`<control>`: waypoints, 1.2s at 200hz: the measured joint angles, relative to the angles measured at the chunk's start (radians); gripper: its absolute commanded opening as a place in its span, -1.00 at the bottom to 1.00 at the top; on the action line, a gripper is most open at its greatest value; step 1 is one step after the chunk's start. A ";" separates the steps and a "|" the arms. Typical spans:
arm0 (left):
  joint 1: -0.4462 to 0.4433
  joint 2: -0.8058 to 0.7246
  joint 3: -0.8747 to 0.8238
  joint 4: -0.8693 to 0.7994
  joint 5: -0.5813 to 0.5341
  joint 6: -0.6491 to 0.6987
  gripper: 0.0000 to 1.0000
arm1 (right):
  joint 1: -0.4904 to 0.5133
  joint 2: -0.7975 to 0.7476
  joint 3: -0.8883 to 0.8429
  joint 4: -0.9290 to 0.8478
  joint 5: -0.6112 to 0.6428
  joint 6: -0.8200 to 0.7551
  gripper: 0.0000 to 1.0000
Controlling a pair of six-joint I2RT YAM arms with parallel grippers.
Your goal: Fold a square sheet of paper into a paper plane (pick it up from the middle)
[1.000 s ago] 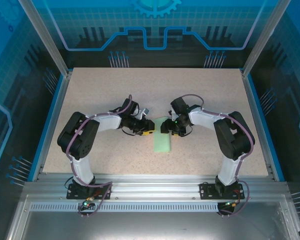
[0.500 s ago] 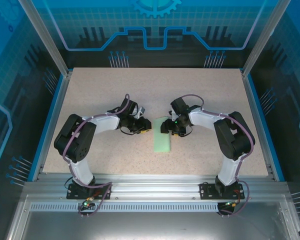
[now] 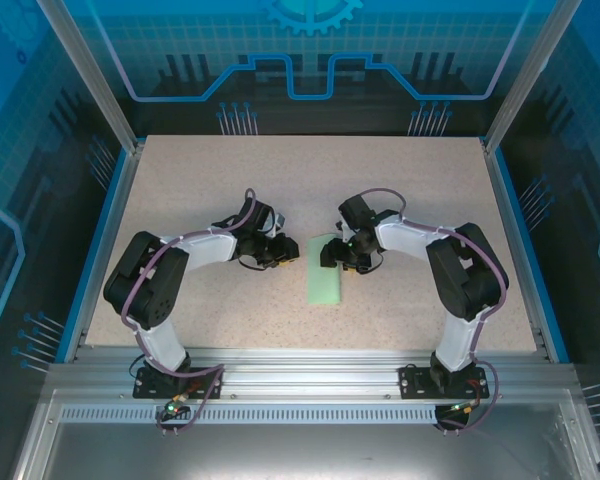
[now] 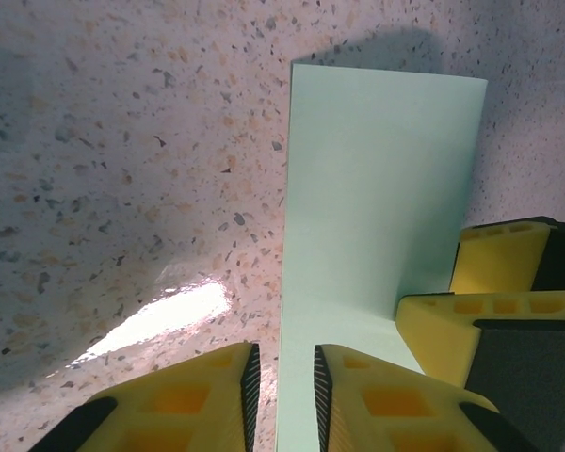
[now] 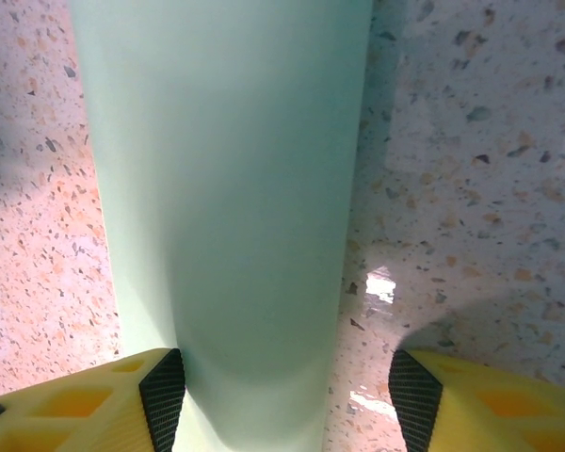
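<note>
Top external: left jaws narrower, shifted left; right jaws wide astride paper point(image 3: 326, 285).

Finishes check
Paper sheet point(image 4: 377, 207): smooth, matt. Tabletop point(image 4: 122, 141): speckled stone-look, semi-gloss (glare patch shows). Left end effector point(image 4: 282, 377) fingers point(image 4: 395, 400): yellow moulded plastic, black inner pads. Frame rail point(image 3: 300, 385): bare aluminium.

The right wrist view's top edge crops the paper point(image 5: 226, 188).
</note>
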 measured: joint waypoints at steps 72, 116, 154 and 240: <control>-0.053 0.016 0.029 0.000 0.014 -0.005 -1.00 | 0.009 0.013 0.023 -0.030 0.026 0.000 0.27; -0.077 0.063 0.065 0.000 0.020 -0.025 -1.00 | 0.010 0.014 0.023 -0.030 0.029 0.000 0.27; -0.095 0.098 0.085 -0.001 0.020 -0.027 -1.00 | 0.010 0.015 0.023 -0.030 0.029 0.000 0.27; -0.098 0.154 0.106 -0.021 0.019 -0.025 -1.00 | 0.010 0.016 0.023 -0.030 0.030 0.000 0.27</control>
